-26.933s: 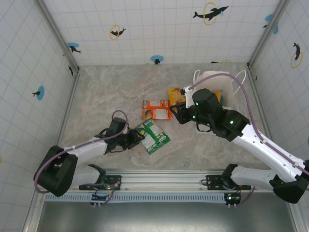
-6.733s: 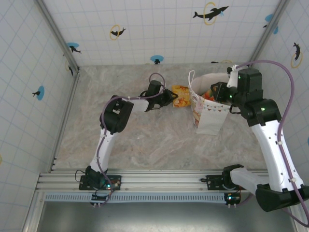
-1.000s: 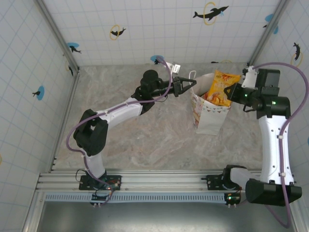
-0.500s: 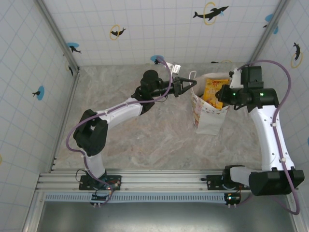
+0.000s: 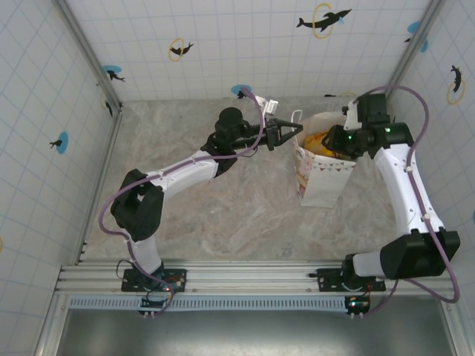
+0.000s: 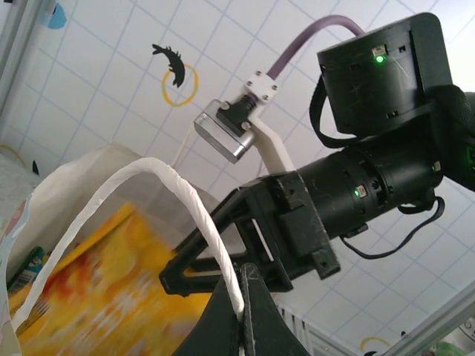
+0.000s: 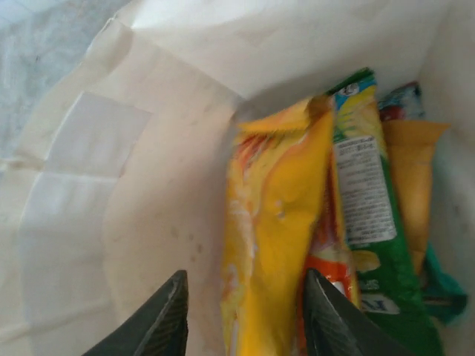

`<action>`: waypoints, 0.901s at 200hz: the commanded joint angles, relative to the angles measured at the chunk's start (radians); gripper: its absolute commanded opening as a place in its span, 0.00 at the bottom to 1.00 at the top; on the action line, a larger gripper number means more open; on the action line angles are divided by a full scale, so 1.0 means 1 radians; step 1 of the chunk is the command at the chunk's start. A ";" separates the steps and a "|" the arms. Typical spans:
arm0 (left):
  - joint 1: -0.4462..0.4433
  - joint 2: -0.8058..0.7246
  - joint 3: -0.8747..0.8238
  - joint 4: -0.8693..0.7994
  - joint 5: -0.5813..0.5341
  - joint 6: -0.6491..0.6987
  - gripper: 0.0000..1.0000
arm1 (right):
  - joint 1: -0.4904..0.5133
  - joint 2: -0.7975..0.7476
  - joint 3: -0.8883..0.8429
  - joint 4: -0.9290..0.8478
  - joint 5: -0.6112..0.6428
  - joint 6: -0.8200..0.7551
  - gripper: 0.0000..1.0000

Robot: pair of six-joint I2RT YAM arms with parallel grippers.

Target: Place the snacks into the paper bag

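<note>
The white paper bag (image 5: 320, 182) stands upright at the back right of the table. My left gripper (image 5: 294, 133) is shut on its white cord handle (image 6: 182, 196), holding the mouth up. Over the mouth hangs my right gripper (image 5: 335, 141), pointing down into the bag. Its jaws (image 7: 245, 288) stand open, with a yellow snack packet (image 7: 278, 245) loose and blurred between them. Beside that packet a green one (image 7: 367, 215), an orange one (image 7: 412, 178) and a teal one (image 7: 445, 297) stand inside the bag. The yellow packet (image 6: 96, 289) also shows in the left wrist view.
White tiled walls with dolphin stickers (image 5: 323, 18) close in the marbled table (image 5: 223, 215) on three sides. The bag stands near the right wall. A metal rail (image 5: 245, 278) runs along the near edge.
My right gripper has carried the yellow packet from above the bag down into its mouth, and its jaws have opened off it. The left gripper has kept its hold on the handle.
</note>
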 commanded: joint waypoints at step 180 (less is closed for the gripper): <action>-0.006 -0.084 0.019 0.007 -0.006 0.062 0.00 | -0.239 -0.114 0.167 -0.077 0.136 -0.121 0.51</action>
